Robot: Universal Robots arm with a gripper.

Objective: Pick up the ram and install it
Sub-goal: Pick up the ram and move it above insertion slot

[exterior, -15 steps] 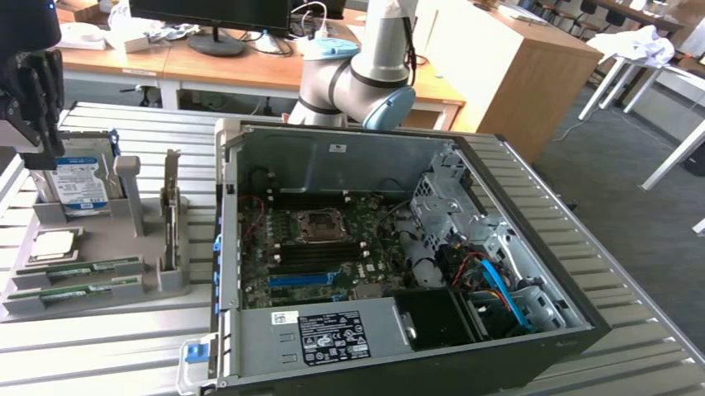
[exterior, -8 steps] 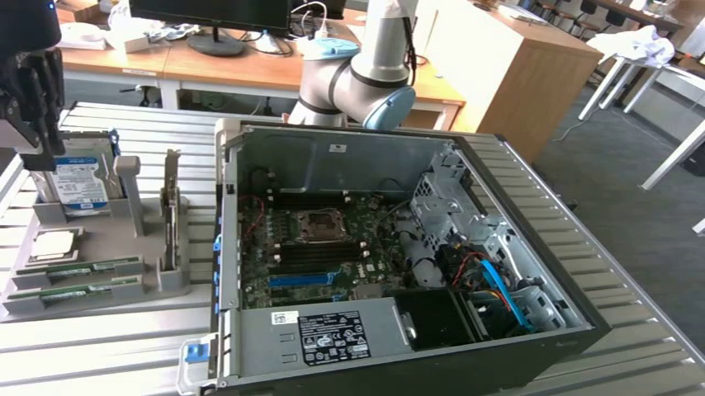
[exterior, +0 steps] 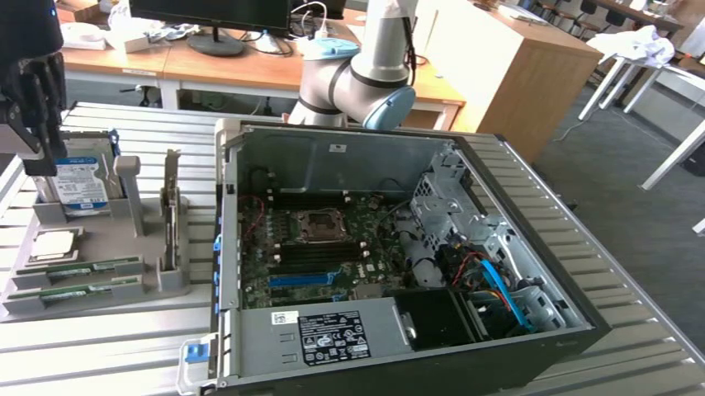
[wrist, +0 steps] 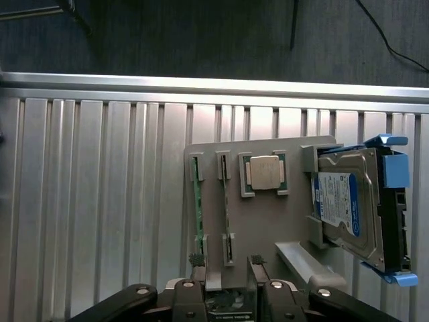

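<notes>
1. Two counted of the ram, both slim green boards set on edge in parallel slots of the grey holder [wrist: 268,221].
2. Found the outer ram stick [wrist: 198,208] along the holder's rim and the inner ram stick [wrist: 226,201] just beside it, apart, both seated in their slots.
3. Saw the processor chip [wrist: 265,173] lying flat in a square nest just beside the inner ram stick.
4. Noted the hard drive [wrist: 342,208] standing on edge at the holder's other end, blue rails clipped to it.
5. Placed the holder near one edge of the slatted metal desk [wrist: 100,201], with dark floor past that edge.
6. Caught the tool [wrist: 226,263] hanging above the holder's end, fingers [wrist: 196,260] spread apart, pinching nothing and touching neither stick.
7. Judged the gap between the fingers to sit in line with the inner ram stick.
8. Made out, in the exterior view, the expansion card [exterior: 171,206] upright in the holder, between the sticks and the open computer case [exterior: 330,157].
9. Saw the case lying on its side around the middle of the desk, with the motherboard [exterior: 364,264] and its blue slot [exterior: 300,280] exposed.
10. Spotted the robot arm [exterior: 369,74] rising past the far side of the case.
</notes>
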